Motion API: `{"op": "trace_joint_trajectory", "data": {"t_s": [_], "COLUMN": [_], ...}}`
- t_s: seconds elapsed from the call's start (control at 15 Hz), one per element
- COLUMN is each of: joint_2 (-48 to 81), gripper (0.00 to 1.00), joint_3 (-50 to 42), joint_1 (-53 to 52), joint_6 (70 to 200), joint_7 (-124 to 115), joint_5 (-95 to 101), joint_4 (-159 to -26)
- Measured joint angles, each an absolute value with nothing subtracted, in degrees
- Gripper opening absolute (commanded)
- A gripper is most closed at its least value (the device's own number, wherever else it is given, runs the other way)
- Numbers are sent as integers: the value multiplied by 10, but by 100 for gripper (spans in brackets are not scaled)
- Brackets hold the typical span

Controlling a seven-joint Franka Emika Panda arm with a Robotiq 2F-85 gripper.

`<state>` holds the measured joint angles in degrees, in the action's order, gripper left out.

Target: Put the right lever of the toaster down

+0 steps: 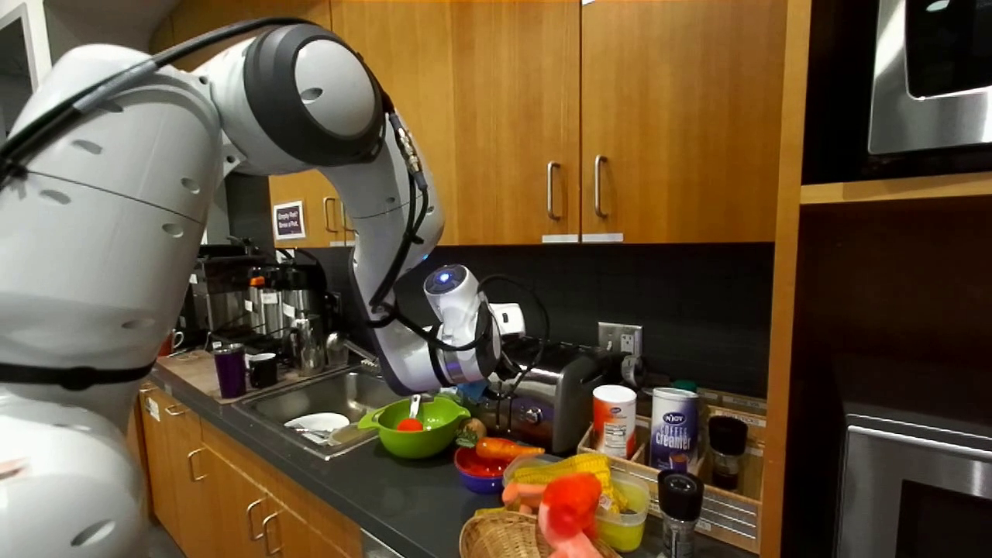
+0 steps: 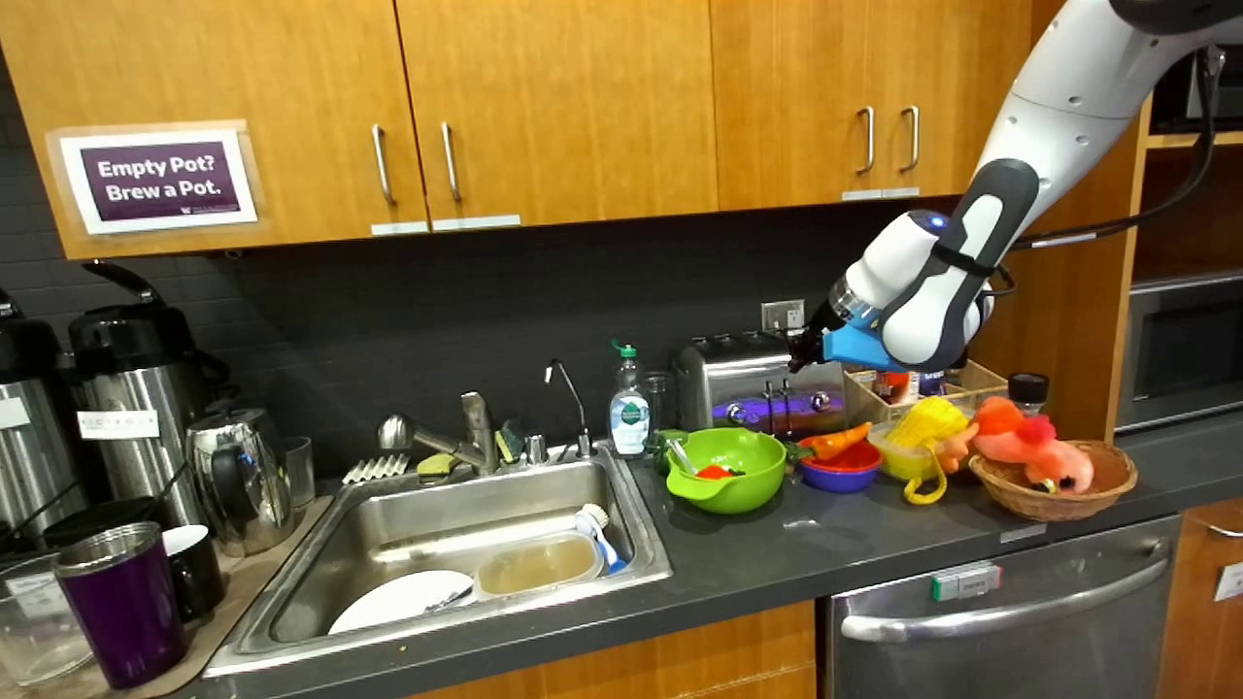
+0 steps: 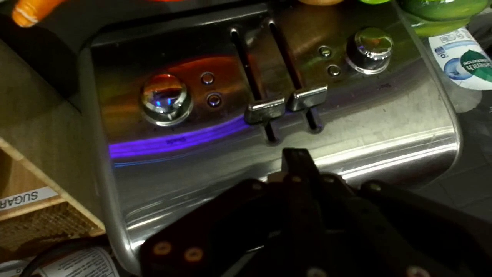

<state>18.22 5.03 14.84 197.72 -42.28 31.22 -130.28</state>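
Observation:
The silver toaster (image 2: pixel 709 388) stands against the dark back wall. It also shows in an exterior view (image 1: pixel 570 407), partly behind the wrist, and fills the wrist view (image 3: pixel 215 181), upside down. Its right lever (image 3: pixel 265 110) and left lever (image 3: pixel 307 98) sit side by side near the upper ends of their slots; the slots run on toward the picture's top. My gripper (image 3: pixel 296 152) is shut and empty, its fingertips together. They are in front of the toaster's upper edge, just above the right lever's slot end, apart from both levers. The gripper also shows in an exterior view (image 2: pixel 798 361).
A green bowl (image 2: pixel 738 495), a blue bowl (image 2: pixel 840 479) with a carrot, and a basket (image 2: pixel 1058 500) with a plush toy stand in front. A wooden caddy (image 3: pixel 23 198) is beside the toaster's right side. A soap bottle (image 2: pixel 629 422) is at its left. Cabinets (image 2: pixel 806 97) hang above.

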Motion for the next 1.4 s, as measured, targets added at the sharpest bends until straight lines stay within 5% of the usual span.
{"op": "trace_joint_trajectory", "data": {"t_s": [1.4], "joint_2": [224], "gripper": [0], "joint_3": [115], "joint_1": [213], "joint_6": [1974], "joint_7": [-423], "joint_5": [314], "joint_4": [-1281]}}
